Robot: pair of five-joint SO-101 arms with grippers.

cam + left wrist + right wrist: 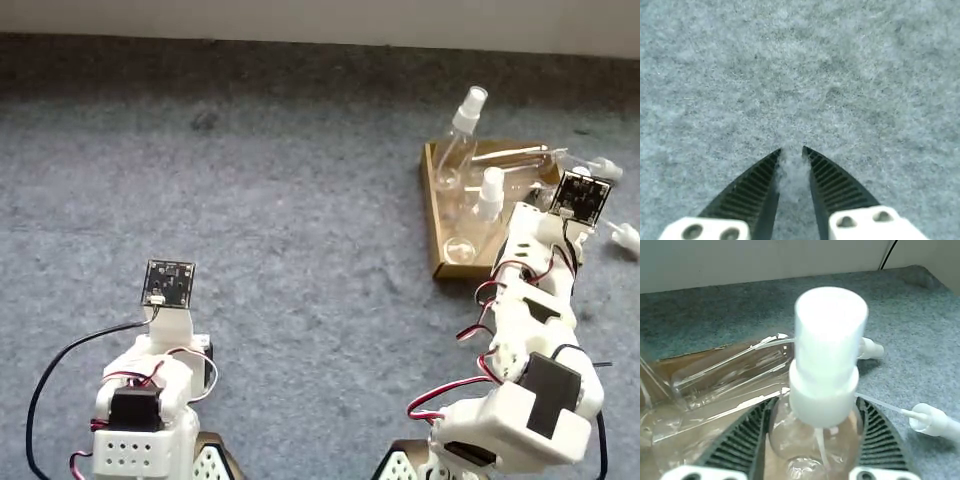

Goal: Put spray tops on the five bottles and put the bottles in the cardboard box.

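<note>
My right gripper (817,400) is partly open around a clear bottle (807,440) with a white spray top (827,355), standing upright in the cardboard box (660,450). In the high view that bottle (487,200) stands inside the box (432,200). A second capped bottle (458,140) stands in the box near its far edge. Another clear bottle (725,375) lies flat inside the box. Two loose spray tops (605,168) (625,235) lie on the carpet beyond the box. My left gripper (791,148) hovers over bare carpet, all but shut, with nothing in it.
Grey carpet covers the table. The left arm (150,380) sits at the near left, far from the box. The right arm (535,300) stretches along the right side. The loose spray tops (932,420) (870,347) have long dip tubes.
</note>
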